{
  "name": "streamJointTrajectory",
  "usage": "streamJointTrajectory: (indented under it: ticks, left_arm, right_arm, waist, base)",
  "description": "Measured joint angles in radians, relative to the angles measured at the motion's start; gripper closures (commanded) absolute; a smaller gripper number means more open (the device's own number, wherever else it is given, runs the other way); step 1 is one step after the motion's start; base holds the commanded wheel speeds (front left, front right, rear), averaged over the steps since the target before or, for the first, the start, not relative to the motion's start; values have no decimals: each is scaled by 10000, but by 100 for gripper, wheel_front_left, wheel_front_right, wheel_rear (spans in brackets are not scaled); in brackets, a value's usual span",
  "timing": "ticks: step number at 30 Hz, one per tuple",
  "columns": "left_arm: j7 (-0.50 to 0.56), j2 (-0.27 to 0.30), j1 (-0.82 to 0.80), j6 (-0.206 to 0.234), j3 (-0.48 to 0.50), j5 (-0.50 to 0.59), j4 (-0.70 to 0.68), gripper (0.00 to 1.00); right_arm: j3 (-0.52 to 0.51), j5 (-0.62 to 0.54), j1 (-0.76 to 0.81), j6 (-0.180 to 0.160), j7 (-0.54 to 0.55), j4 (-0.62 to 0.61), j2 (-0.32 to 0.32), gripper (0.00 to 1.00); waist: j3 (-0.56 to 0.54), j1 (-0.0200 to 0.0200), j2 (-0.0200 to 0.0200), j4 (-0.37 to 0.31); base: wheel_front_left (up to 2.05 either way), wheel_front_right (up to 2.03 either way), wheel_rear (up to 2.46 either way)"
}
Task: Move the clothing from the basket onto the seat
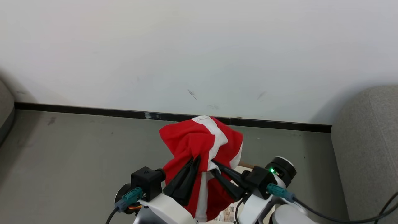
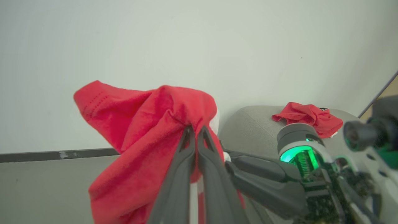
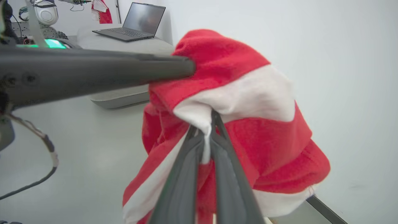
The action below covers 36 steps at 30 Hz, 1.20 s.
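A red garment with a broad white stripe point(image 1: 202, 140) hangs bunched in the air above the floor, held by both grippers. My left gripper point(image 1: 195, 160) is shut on its red cloth, its fingertips point(image 2: 195, 130) pinched into a fold. My right gripper point(image 1: 214, 163) is shut on the white stripe point(image 3: 211, 124), close beside the left one. A second red garment point(image 2: 307, 119) lies on the grey seat point(image 2: 252, 127), which stands at the right point(image 1: 367, 149). Below the held garment, a sliver of the basket's brown rim point(image 1: 246, 165) and its stickered bottom point(image 1: 228, 214) peek out.
A white wall with a dark skirting board point(image 1: 93, 110) runs across behind the grey floor. Another grey upholstered piece point(image 1: 4, 109) sits at the far left. A laptop point(image 3: 130, 21) rests on a grey surface, with other equipment point(image 3: 45, 14) behind it.
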Motion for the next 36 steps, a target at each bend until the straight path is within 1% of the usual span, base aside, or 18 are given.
streamJointTrajectory:
  ticks: [1, 2, 3, 4, 11, 16, 27, 30, 36]
  left_arm:
    - [0, 23, 45, 36, 8, 0, -23, 51]
    - [0, 42, 67, 46, 17, 6, -40, 27]
    - [0, 61, 81, 50, 23, 33, -61, 11]
    - [2, 77, 90, 56, 23, 67, -82, 0]
    - [44, 268, 179, 29, -94, 180, -192, 0]
    - [40, 351, 204, -146, -290, 192, -211, 0]
    - [-109, 412, 322, -322, -489, 293, -201, 0]
    - [-165, 420, 375, -324, -487, 293, -196, 0]
    - [-297, 418, 391, -485, -522, 293, -163, 0]
  right_arm:
    - [-153, 8, 5, 0, 0, -31, 4, 100]
    - [-316, 19, 15, 0, 0, -54, 8, 100]
    - [-483, 17, 43, 0, 0, -82, 8, 100]
    - [-623, 17, 73, 0, 0, -105, 10, 100]
    - [-1580, -23, 225, 0, 0, -474, 15, 100]
    - [-2284, -128, 597, 0, -2, -872, 21, 100]
    - [-3386, -403, 1245, 0, -2, -1584, -23, 100]
    - [-3632, -529, 1448, 0, 0, -1695, -84, 100]
    - [-4025, -583, 1731, 0, 0, -1990, -128, 100]
  waist:
    - [4, 0, 0, -19]
    - [8, 0, 0, -41]
    - [12, 0, 0, -64]
    - [16, 0, 0, -87]
    - [43, 0, 0, -311]
    - [66, 0, 0, -579]
    - [94, 0, 0, -1255]
    - [104, 0, 0, -1480]
    - [132, 0, 0, -1958]
  base:
    - [0, 0, 0]
    - [0, 0, 0]
    - [0, 0, 0]
    - [0, 0, 0]
    - [0, 0, 0]
    - [0, 0, 0]
    - [0, 0, 0]
    - [0, 0, 0]
    - [0, 0, 0]
